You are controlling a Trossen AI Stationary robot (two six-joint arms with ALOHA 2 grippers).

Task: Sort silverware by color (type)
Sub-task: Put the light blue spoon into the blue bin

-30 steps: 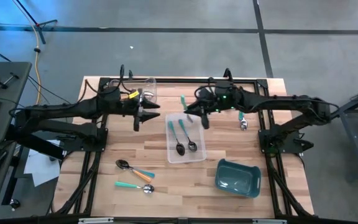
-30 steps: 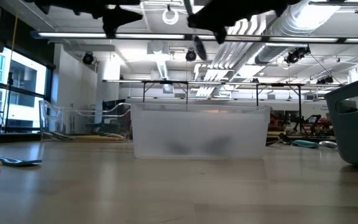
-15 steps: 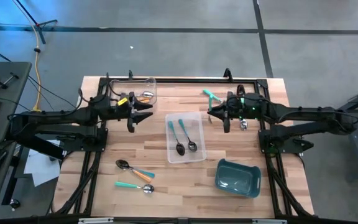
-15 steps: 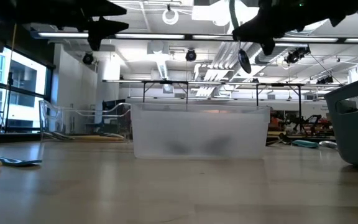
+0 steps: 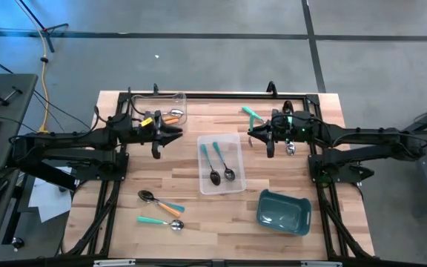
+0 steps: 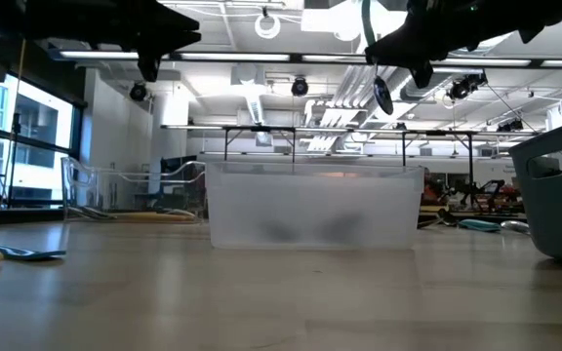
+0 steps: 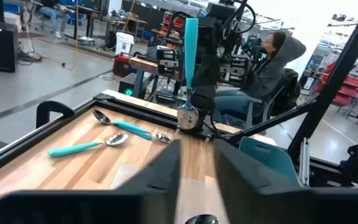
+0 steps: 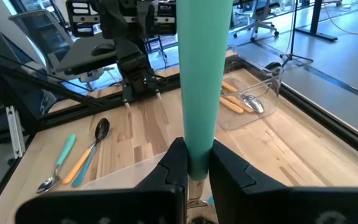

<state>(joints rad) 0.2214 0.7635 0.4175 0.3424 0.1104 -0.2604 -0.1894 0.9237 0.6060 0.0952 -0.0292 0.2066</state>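
A pale wooden table (image 5: 199,200) is sitting in a big workshop with bright ceiling lights; in the left wrist view a person in a grey hood (image 7: 272,62) is sitting beyond the far edge. The right gripper (image 5: 261,138) is hanging above the table between the middle clear tray (image 5: 237,185) and the right rail, its fingers (image 8: 229,168) pinching a green-handled spoon (image 8: 204,74) that is pointing upward. The left gripper (image 5: 161,141) is hovering just beside the back-left clear tray (image 5: 181,98), fingers (image 7: 160,180) a narrow gap apart, seemingly holding nothing, though its tips are hard to make out. Two teal spoons (image 5: 219,163) are lying in the middle tray, orange-handled spoons (image 5: 170,114) in the back-left one. Three more spoons (image 5: 161,211) are lying loose near the front left, and another (image 5: 290,144) beside the right gripper. A teal bin (image 5: 283,213) is standing front right.
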